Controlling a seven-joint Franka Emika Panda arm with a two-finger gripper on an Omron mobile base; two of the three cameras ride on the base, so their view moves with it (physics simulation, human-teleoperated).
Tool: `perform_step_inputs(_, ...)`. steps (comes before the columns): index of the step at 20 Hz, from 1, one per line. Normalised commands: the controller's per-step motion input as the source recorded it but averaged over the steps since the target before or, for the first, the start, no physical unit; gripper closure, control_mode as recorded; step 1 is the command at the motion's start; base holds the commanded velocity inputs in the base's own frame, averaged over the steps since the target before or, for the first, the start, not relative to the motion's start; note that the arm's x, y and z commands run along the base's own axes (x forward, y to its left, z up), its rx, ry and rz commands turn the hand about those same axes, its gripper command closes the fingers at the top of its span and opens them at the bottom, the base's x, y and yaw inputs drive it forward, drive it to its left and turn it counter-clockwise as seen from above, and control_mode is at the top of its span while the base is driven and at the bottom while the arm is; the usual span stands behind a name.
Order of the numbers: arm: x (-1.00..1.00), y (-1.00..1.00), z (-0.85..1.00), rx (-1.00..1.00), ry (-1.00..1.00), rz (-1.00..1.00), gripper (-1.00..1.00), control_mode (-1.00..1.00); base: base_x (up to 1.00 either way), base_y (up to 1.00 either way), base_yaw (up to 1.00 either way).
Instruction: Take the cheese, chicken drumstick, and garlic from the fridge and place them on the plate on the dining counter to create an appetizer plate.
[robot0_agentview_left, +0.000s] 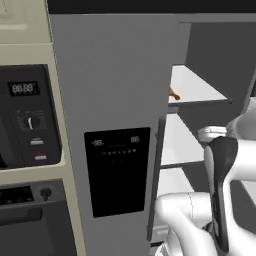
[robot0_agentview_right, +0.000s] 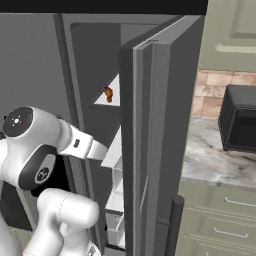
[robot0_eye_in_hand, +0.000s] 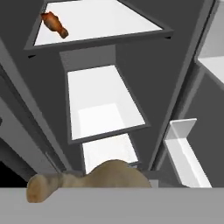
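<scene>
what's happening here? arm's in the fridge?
Yes. The fridge stands open and the white arm reaches into it. The chicken drumstick lies on the top shelf, untouched. In the hand view a tan, lumpy item, possibly the garlic, sits right at the bottom edge, close to the hand. Whether it is gripped can't be told. Nothing here shows the plate.

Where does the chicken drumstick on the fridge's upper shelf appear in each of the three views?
Left base view: chicken drumstick right of centre, peeking past the fridge door's edge.
Right base view: upper left of centre, just left of the open door.
Hand view: top left corner.
Shared landmark: the white upper shelf it lies on.
</scene>
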Motion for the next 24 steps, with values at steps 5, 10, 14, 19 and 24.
perform_step_inputs(5,0.00,0.00,0.00,0.00,0.00,0.00,1.00,1.00,-0.91,0.58,0.00)
perform_step_inputs(10,0.00,0.00,0.00,0.00,0.00,0.00,1.00,1.00,-0.99,0.64,0.01)
perform_step_inputs(14,0.00,0.00,0.00,0.00,0.00,0.00,1.00,1.00,-0.99,0.51,-0.03)
perform_step_inputs(19,0.00,0.00,0.00,0.00,0.00,0.00,1.00,1.00,-1.00,0.19,-0.43)
perform_step_inputs(24,0.00,0.00,0.00,0.00,0.00,0.00,1.00,1.00,-0.90,0.12,-0.65)
